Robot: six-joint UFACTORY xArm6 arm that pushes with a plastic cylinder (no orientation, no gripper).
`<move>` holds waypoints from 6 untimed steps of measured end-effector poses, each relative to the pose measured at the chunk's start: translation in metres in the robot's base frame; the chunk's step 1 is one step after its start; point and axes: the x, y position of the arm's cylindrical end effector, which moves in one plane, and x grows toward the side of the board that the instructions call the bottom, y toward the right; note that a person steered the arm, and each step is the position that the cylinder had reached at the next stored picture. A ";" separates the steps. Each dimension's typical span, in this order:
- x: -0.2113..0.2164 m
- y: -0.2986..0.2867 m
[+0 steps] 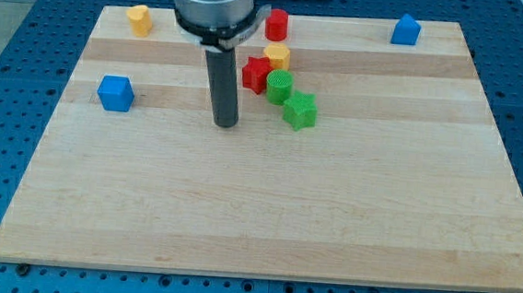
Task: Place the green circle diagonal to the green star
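Our tool is a straight dark rod with no jaws, so it cannot open or close and it holds nothing. It only pushes. Our tip (224, 124) rests on the wooden desk (256, 220), a little to the view's left of a small bunch of blocks.

The green circle (279, 86) sits to the view's right of our tip and a bit toward the view's top. The green star (299, 110) is touching it, down and to the view's right. So the two green blocks already look set corner to corner.

A red star (256, 74) touches the green circle on its left, with a yellow block (277, 56) just above. The red star lies nearly between our tip and the circle. We think a push from here would need to go gently, or it could knock the red star too.
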 end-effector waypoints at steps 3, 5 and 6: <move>-0.051 0.044; -0.057 0.082; -0.058 0.108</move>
